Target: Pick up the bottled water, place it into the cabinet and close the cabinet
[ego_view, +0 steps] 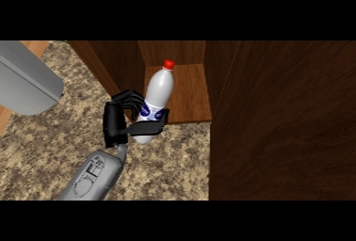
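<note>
At the far left, a large grey rounded object [26,80] juts in from the upper corner above the speckled brown stone counter [55,141]. Moving right, one grey forearm [94,179] rises from the lower edge and ends in a black robot hand [119,123]. Which arm it is cannot be told from here. The fingers and thumb of that robot hand are curled around the lower part of the bottled water [157,92], a white bottle with a red cap and a blue label. The bottle tilts, its cap end over the wooden cabinet shelf [191,101] and its base over the counter's edge. Further right, the dark wooden cabinet door [285,122] stands open, filling the right side.
</note>
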`<action>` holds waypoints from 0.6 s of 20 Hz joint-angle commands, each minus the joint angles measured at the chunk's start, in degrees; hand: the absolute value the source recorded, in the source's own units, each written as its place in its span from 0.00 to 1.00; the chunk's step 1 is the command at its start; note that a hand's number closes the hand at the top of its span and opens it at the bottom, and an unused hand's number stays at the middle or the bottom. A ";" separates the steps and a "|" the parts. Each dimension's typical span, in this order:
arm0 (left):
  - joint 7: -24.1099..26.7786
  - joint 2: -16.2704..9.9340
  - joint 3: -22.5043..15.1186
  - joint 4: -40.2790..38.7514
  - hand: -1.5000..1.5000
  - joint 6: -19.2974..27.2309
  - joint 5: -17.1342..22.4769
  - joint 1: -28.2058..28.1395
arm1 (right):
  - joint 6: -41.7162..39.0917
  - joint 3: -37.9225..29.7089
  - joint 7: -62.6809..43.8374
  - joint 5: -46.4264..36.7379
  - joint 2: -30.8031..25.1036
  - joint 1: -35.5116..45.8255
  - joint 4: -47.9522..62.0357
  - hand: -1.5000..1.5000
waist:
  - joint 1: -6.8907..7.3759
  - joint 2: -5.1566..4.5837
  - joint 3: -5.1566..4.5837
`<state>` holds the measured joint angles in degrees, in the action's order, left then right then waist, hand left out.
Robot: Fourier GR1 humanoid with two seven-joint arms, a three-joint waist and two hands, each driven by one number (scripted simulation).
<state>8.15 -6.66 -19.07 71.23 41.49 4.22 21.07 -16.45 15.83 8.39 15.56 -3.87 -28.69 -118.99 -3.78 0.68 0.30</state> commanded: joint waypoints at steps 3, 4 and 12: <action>-5.05 -1.33 2.03 -14.46 1.00 -1.22 -3.07 15.98 | 0.53 -0.47 -0.61 -0.38 -0.05 1.06 0.57 0.00 | -2.53 -2.21 -0.28; -6.72 -1.64 1.28 -14.37 1.00 -0.34 -4.14 16.71 | 0.66 0.20 0.13 -0.80 0.80 1.67 1.64 0.00 | -2.58 -2.19 -0.21; -8.04 -3.33 0.45 -16.51 0.00 4.55 -7.70 16.63 | 0.85 1.99 -0.37 -0.80 1.31 0.84 -0.19 0.00 | -3.03 -2.21 -0.29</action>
<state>6.77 -9.96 -24.02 68.88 49.64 -4.33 22.55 -15.99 16.46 8.25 15.08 -3.29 -27.66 -118.48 -4.49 0.91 0.69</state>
